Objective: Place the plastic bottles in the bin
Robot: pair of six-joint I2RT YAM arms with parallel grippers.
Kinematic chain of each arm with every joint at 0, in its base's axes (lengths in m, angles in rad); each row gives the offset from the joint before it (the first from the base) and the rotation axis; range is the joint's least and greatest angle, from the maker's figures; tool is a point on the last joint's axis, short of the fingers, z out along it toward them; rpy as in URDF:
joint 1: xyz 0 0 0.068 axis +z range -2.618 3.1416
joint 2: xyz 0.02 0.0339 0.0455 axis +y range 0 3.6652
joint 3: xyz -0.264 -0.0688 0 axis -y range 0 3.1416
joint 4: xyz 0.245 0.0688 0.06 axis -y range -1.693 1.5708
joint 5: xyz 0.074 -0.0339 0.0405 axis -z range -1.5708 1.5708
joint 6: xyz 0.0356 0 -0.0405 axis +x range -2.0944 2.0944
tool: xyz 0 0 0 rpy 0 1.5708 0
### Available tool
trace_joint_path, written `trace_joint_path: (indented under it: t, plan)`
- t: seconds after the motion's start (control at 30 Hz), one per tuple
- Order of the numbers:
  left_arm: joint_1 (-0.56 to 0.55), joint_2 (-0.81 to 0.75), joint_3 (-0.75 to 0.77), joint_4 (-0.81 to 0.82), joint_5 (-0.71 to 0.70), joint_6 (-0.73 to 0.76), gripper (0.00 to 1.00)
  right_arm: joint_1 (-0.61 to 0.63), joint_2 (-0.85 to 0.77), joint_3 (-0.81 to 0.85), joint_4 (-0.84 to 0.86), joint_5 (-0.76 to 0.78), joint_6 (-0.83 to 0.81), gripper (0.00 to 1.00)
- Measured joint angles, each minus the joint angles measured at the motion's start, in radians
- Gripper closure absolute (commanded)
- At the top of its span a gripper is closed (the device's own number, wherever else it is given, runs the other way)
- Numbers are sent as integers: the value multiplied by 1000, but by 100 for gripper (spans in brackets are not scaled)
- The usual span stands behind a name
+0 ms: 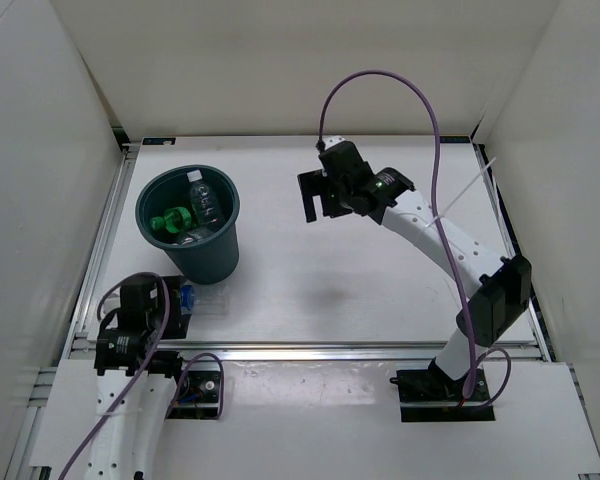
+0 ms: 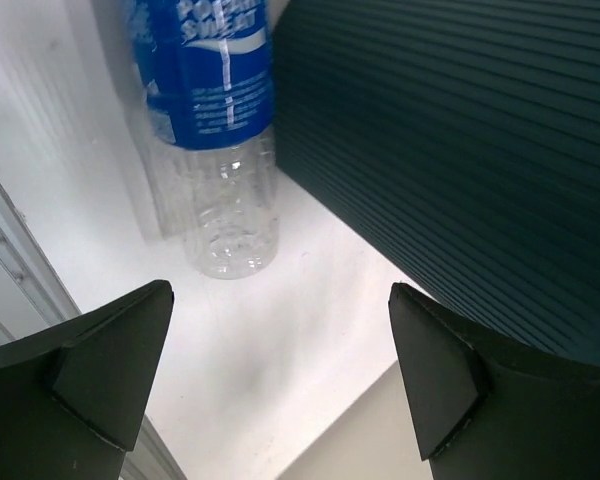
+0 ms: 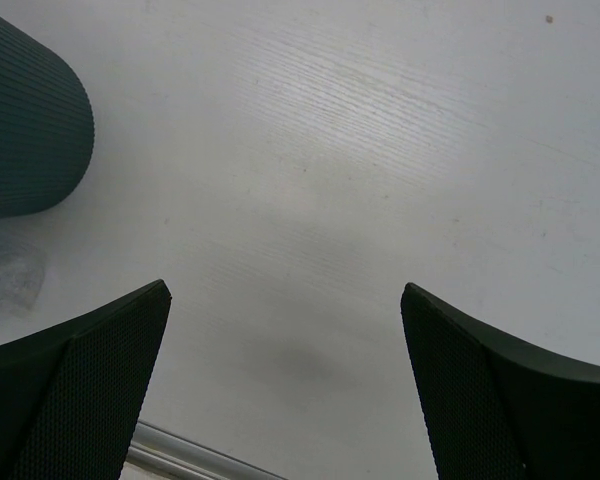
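Bin (image 1: 216, 256) is seen at 10 o'clock on the table (image 1: 360, 290), with a green bottle (image 1: 168, 222) and a clear bottle (image 1: 202, 200) inside. A blue-labelled bottle (image 2: 215, 120) is laid just beside the bin at 6 o'clock, in front of the left hand (image 2: 280, 320), which is spread and empty. The right hand (image 3: 285, 310) is spread too, held over the table at 1 o'clock.

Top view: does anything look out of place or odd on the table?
Yes. One blue-labelled bottle lies on its side on the table beside the bin, outside it, while the green bottle and clear ones are inside. The open left gripper faces it without holding it. Nothing looks spilled or damaged.
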Motion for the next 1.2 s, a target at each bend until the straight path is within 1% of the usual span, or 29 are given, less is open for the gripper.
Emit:
trace_joint_path:
  t: [0.2,0.3,0.4,0.6,1.0,1.17,1.2]
  plan:
    - [0,-63,-194,118,88,-65,0,-38,-39,-75,-2,-47,6,0]
    - [0,-70,-254,136,109,-78,0,-59,-61,-104,5,-70,8,0]
    - [0,-45,-262,172,112,-69,0,-78,-83,-127,7,-92,8,0]
    - [0,52,-277,282,114,-27,0,-121,-105,-158,15,-150,8,0]
    - [6,118,-375,365,119,-5,0,-156,-108,-183,26,-202,12,0]
    - [50,216,-372,447,158,40,0,-158,-117,-212,29,-212,14,0]
    - [63,241,-369,464,169,54,7,-158,-117,-214,29,-214,15,0]
